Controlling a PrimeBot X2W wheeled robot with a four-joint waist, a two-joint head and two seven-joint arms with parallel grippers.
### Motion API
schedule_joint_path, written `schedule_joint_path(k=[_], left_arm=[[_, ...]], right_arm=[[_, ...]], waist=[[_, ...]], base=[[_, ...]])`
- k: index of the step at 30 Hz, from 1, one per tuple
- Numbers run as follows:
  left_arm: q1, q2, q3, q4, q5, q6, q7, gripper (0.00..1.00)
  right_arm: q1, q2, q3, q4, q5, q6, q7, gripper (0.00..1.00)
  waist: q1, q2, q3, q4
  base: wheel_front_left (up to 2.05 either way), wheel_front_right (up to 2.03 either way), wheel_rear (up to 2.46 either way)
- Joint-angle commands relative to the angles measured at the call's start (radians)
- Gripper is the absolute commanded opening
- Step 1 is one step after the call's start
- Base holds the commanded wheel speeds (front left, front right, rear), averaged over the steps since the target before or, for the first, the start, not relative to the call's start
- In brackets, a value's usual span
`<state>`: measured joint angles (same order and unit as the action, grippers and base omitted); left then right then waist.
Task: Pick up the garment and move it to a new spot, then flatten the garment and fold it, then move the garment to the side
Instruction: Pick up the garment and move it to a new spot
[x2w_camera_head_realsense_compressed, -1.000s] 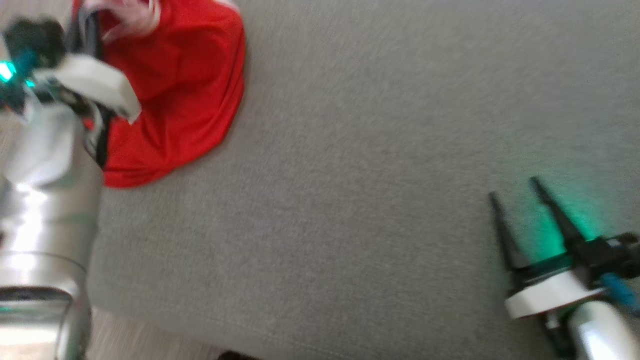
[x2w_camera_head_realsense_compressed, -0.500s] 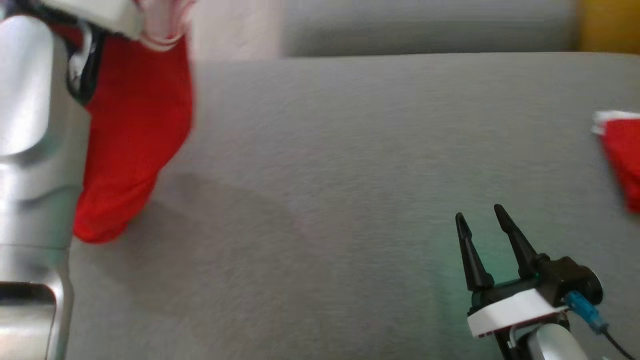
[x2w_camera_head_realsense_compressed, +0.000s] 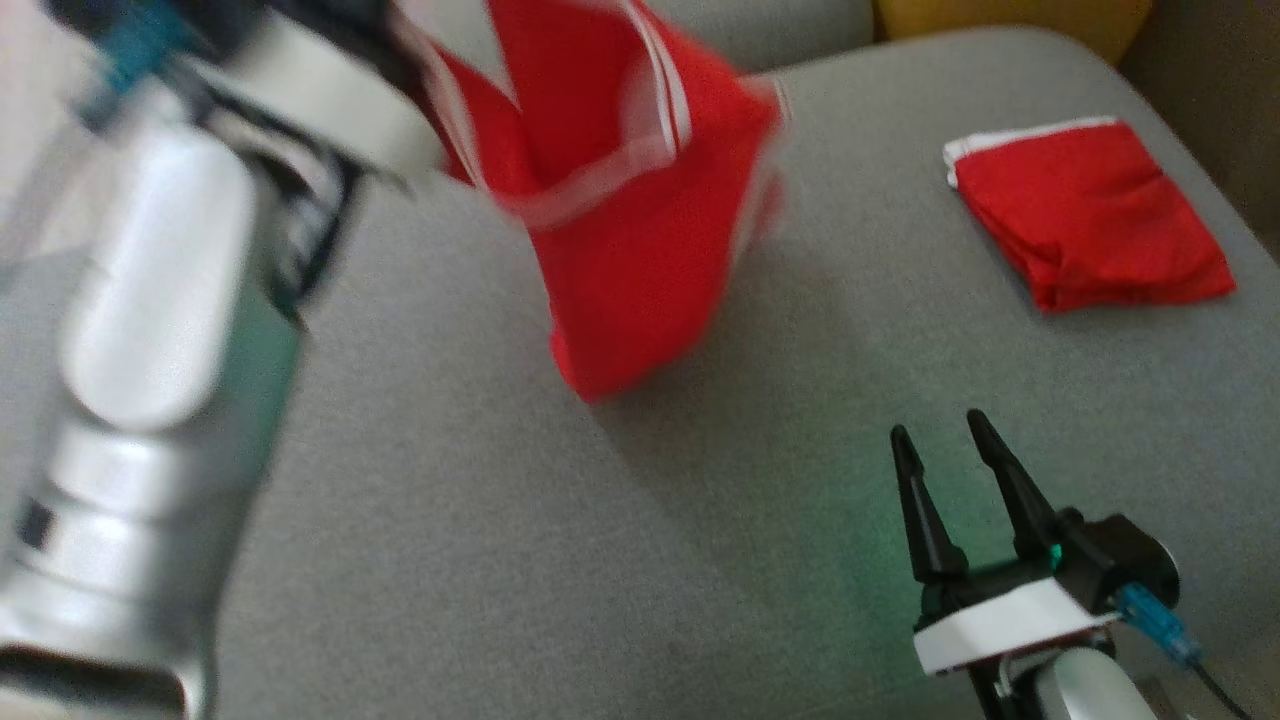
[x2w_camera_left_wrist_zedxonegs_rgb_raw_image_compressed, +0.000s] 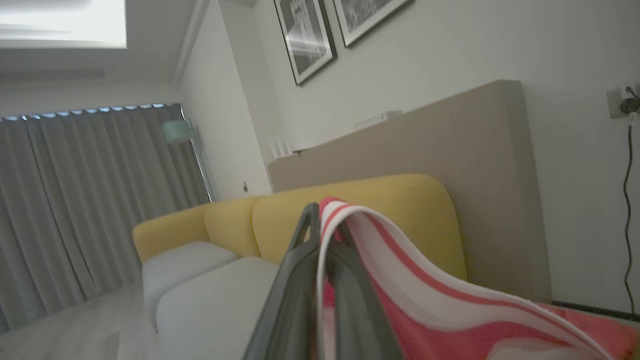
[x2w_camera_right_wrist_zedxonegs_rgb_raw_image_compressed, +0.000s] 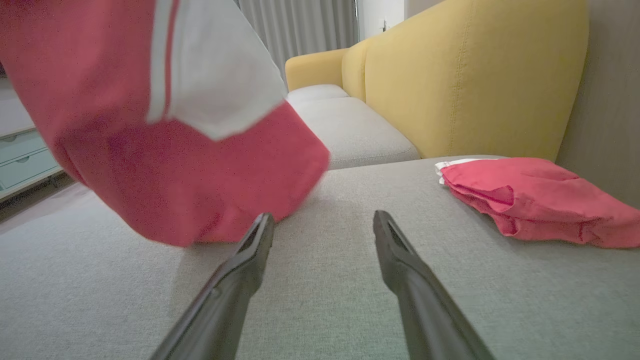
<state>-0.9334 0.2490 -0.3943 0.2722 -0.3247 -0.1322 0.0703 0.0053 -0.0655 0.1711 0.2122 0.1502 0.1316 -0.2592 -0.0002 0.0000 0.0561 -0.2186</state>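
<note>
- Head view: the red fabric garment with white striped trim (x2w_camera_head_realsense_compressed: 630, 250) hangs bunched near the top centre, above the grey woven cushion top (x2w_camera_head_realsense_compressed: 600, 560). Its upper edge runs up to where the blurred silver-and-white left arm (x2w_camera_head_realsense_compressed: 150, 300) ends, and the fingers there are too smeared to read. The right gripper with two long dark fingers (x2w_camera_head_realsense_compressed: 936, 424) sits at the near right, spread wide with nothing between them, well apart from the hanging cloth. A second red cloth, folded into a rough square (x2w_camera_head_realsense_compressed: 1090, 230), lies at the far right of the cushion
- Left wrist view: this settles what the head view leaves blurred. The left gripper (x2w_camera_left_wrist_zedxonegs_rgb_raw_image_compressed: 322, 225) is pinched tight on the garment's white-and-red striped band, which drapes over the fingertips and falls away to the right. Behind it stand a yellow padded sofa back (x2w_camera_left_wrist_zedxonegs_rgb_raw_image_compressed: 400, 210) and two framed pictures (x2w_camera_left_wrist_zedxonegs_rgb_raw_image_compressed: 305, 45)
- Right wrist view: from low down, the garment's lower end hangs just beyond the left of the two fingers (x2w_camera_right_wrist_zedxonegs_rgb_raw_image_compressed: 250, 255), close over the cushion. I cannot tell whether it touches. The folded cloth lies to the right, near the yellow back
- Step in hand, as I judge it: carrying the garment to its new spot. The next move calls for lowering it onto the open middle of the cushion, clear of the folded cloth, then letting go so both grippers can take edges and spread it flat
</note>
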Motion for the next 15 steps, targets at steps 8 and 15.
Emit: schedule_joint_path(k=[8,15], left_arm=[[0.266,-0.029,-0.059,0.116,0.016,0.045,-0.140,0.00],[0.414,-0.109,-0.059,0.277,0.038,0.148,-0.321,1.00]], right_arm=[[-0.107,0.013,0.067,-0.051,0.029,-0.001,-0.003,1.00],[-0.104,0.015,0.063,-0.043,0.034,-0.001,-0.003,1.00]], waist=[[0.0002,0.0000,0.180,-0.027],[0.0002,0.0000,0.174,0.046]], base=[[0.00,0.00,0.00],[0.00,0.00,0.00]])
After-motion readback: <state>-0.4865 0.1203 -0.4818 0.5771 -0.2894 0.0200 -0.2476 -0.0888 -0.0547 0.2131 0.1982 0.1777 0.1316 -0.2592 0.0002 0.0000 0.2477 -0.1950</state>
